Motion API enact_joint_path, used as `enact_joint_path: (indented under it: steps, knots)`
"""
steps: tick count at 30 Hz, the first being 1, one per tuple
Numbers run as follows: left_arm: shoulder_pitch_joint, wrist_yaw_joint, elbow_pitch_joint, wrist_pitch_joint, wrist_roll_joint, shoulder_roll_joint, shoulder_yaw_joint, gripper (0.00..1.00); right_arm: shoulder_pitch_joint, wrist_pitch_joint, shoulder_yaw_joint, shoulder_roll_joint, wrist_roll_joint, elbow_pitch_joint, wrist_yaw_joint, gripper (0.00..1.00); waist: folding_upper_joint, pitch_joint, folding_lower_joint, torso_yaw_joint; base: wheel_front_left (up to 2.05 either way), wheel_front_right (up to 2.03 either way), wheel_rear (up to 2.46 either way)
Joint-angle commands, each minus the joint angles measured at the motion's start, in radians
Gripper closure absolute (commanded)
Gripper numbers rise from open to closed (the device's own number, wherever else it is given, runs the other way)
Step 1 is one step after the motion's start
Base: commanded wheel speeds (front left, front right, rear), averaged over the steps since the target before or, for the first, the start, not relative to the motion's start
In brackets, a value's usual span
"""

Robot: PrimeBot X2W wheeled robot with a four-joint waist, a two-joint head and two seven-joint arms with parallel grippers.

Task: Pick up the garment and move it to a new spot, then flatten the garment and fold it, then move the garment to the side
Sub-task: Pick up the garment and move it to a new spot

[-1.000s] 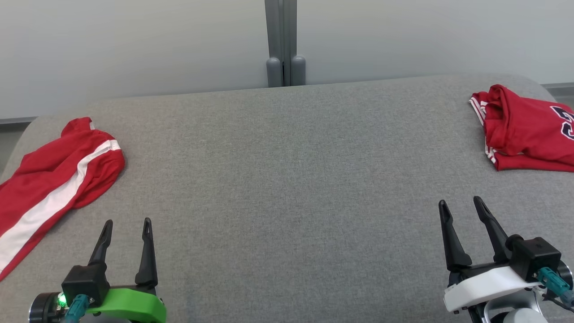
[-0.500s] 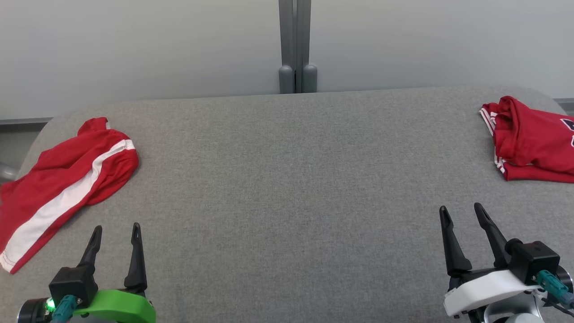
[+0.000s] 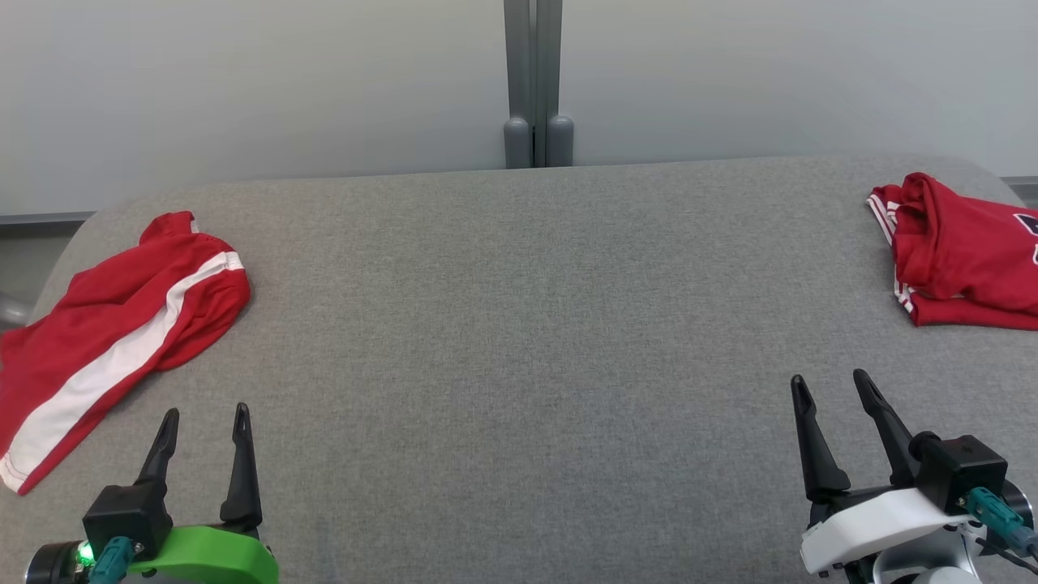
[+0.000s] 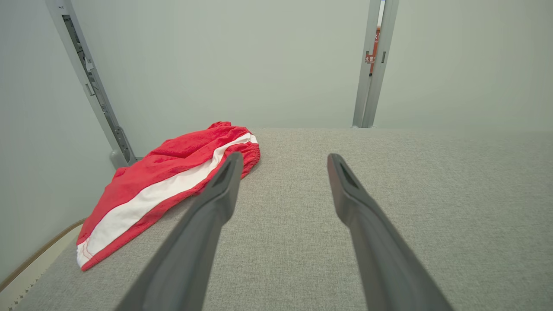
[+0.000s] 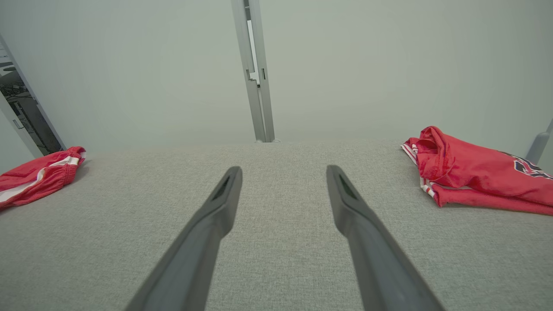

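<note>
Grey padded table (image 3: 519, 324): only the camera shifted; red shorts (image 3: 113, 332), jersey (image 3: 965, 251) untouched, left gripper (image 3: 205, 411), right gripper (image 3: 829, 378) spread wide, empty, task unstarted.

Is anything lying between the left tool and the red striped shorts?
Nothing visible does. The left tool stands open over the grey surface. The red striped shorts lie ahead and to its left, apart from it, with only that surface between them.

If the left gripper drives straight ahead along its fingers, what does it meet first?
Probably nothing nearby: the open left gripper points over bare grey fabric tabletop toward the pale wall. The red shorts with a white stripe lie just left of that line; clearance is hard to judge.
</note>
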Motion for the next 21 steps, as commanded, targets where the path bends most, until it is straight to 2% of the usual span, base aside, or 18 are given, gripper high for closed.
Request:
enact_joint_path:
  steps: [1,14,21]
  knots:
    - [0.011,0.008,-0.003,-0.001,-0.007,0.008,-0.001,0.00,0.005,0.004,0.000,-0.003,0.002,0.003,-0.002,0.00,0.0000,0.000,0.0001,0.001,0.00,0.00,0.00]
    - [0.017,0.020,-0.012,-0.002,-0.013,0.016,-0.002,0.00,0.010,0.004,0.008,-0.005,0.004,0.008,-0.002,0.00,0.0000,-0.002,0.0001,0.014,0.00,0.00,0.00]
    - [0.004,0.024,-0.018,0.003,-0.015,0.027,0.001,0.00,0.007,0.000,0.018,0.002,0.004,0.011,-0.002,0.00,0.0000,0.006,0.0001,0.057,0.00,0.00,0.00]
